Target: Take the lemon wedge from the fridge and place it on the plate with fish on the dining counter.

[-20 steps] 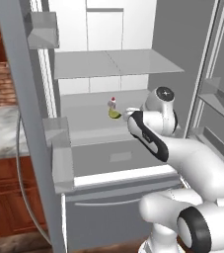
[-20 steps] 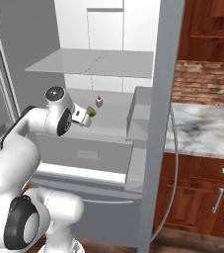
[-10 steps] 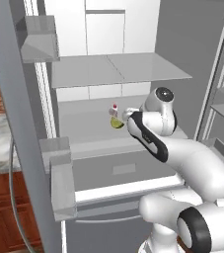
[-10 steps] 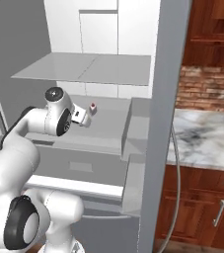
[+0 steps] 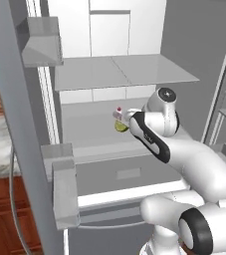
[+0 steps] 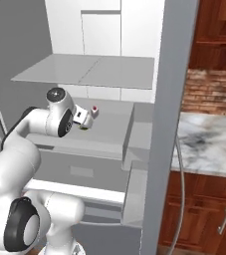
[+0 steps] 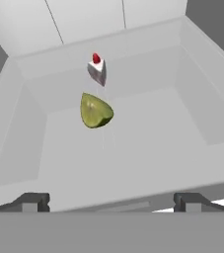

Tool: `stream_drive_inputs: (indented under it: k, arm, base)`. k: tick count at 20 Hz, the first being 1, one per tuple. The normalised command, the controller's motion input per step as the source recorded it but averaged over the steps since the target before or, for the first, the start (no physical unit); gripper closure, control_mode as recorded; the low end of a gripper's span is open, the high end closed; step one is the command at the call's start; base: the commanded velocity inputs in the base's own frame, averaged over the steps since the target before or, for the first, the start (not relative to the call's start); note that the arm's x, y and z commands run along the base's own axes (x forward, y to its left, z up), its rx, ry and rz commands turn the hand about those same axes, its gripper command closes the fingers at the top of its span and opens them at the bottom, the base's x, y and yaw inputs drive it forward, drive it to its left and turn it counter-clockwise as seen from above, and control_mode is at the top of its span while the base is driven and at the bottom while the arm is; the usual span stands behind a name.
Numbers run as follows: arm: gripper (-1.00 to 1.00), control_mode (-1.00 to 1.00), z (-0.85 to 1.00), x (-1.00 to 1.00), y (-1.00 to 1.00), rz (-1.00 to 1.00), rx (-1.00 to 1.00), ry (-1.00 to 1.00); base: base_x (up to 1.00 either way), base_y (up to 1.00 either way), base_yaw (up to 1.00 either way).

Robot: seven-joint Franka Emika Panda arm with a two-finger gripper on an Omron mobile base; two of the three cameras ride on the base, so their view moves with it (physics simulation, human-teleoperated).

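The fridge (image 5: 184, 45) stands open, and its white inside takes the middle of both base views. The lower shelf (image 7: 148, 133) is a flat pale grey surface with low walls at the back and at both sides. Two things lie directly on it. The lemon wedge (image 7: 95, 111) is yellow-green and sits left of centre in the hand view, a little toward the back wall. Just behind it, close but apart, stands a tiny white slice of cake with a red strawberry on top. In the left base view both are at the centre, the lemon wedge (image 5: 120, 126) just below the cake (image 5: 117, 113). Above, a grey glass shelf (image 5: 119, 72) crosses the upper middle.
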Motion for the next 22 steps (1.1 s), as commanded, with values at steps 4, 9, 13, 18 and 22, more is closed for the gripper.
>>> stream_drive_inputs:
  k: [4,9,13,18,22]
  arm:
    - [-1.0,1.0,0.0,0.0,0.0,0.0,0.0,0.0]
    - [-1.0,1.0,0.0,0.0,0.0,0.0,0.0,0.0]
    - [-1.0,1.0,0.0,0.0,0.0,0.0,0.0,0.0]
    - [-1.0,1.0,0.0,0.0,0.0,0.0,0.0,0.0]
    - [-1.0,1.0,0.0,0.0,0.0,0.0,0.0,0.0]
  base:
    - [0.09,0.41,0.03]
    - [0.08,0.52,0.01]
    - [0.34,0.25,0.0]
    - [0.27,-0.3,0.0]
    - [0.05,-0.57,0.0]
